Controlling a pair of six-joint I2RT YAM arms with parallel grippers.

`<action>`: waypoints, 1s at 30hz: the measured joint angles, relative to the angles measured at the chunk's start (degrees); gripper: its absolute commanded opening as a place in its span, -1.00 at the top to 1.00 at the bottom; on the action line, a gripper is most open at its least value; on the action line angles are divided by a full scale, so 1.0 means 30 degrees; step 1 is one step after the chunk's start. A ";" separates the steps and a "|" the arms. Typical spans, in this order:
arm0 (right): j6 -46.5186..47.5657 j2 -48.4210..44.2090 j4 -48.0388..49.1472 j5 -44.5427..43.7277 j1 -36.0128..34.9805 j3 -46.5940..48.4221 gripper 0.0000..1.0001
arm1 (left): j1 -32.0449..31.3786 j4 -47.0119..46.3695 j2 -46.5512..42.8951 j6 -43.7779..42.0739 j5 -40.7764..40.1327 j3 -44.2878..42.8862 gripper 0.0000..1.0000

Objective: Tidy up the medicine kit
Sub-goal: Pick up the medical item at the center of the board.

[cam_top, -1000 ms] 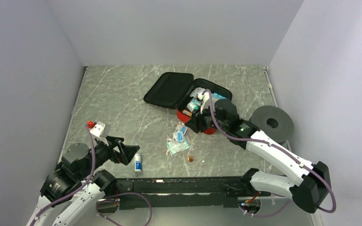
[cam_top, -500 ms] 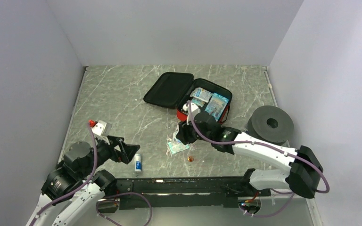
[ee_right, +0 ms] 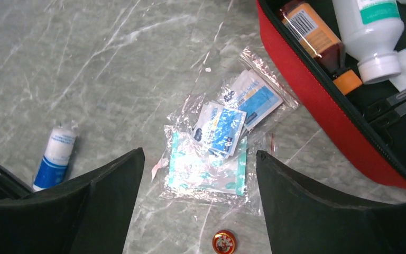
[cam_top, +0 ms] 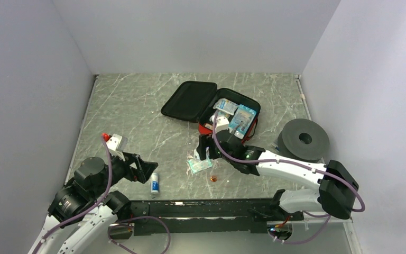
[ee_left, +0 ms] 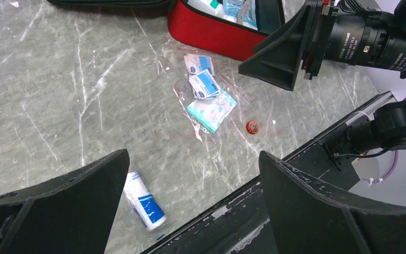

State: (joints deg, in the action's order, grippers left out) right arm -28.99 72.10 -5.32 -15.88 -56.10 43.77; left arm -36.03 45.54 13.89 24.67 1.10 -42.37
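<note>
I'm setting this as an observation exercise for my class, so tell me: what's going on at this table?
A two-armed robot is tidying a medicine kit, which lies open and partly filled on the table. The right tool hangs open over a clear bag of packets lying beside the kit, and it holds nothing. The left tool, also open and empty, is close to a small white-and-blue tube near the front edge. A small orange disc lies loose on the table too.

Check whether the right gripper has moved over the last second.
Yes. The right gripper has drawn back off the medicine kit toward the near table edge and now hangs over the clear packets in front of it.
</note>
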 measured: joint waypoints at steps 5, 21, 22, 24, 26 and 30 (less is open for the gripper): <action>-0.1741 -0.0984 0.0852 -0.0801 0.0007 -0.1596 -0.89 | 0.0000 0.0007 0.0073 0.0007 -0.0007 0.0007 -0.99; -0.4007 -0.1887 0.0211 0.1494 0.0044 -0.3009 -1.00 | 0.0000 0.0015 0.0087 0.0007 -0.0029 0.0000 -0.99; -0.4175 -0.1887 0.0255 0.1727 0.0044 -0.3300 -0.98 | 0.0000 0.0015 0.0087 0.0007 -0.0029 0.0007 -0.99; -0.4488 -0.1887 0.0109 0.2069 0.0044 -0.3898 -0.89 | 0.0000 0.0015 0.0087 0.0000 -0.0036 0.0007 -0.99; -0.4838 -0.1887 -0.0452 0.2215 0.0044 -0.4197 -0.80 | 0.0000 0.0015 0.0087 0.0000 -0.0036 0.0007 -0.99; -0.5370 -0.1887 -0.0867 0.2433 0.0036 -0.4459 -0.65 | 0.0000 0.0015 0.0087 0.0000 -0.0036 0.0007 -0.99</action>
State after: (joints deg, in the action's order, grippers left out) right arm -45.10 66.43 -7.92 -8.58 -55.99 30.39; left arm -36.03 45.58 14.15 24.67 0.99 -42.35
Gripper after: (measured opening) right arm 0.870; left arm 0.994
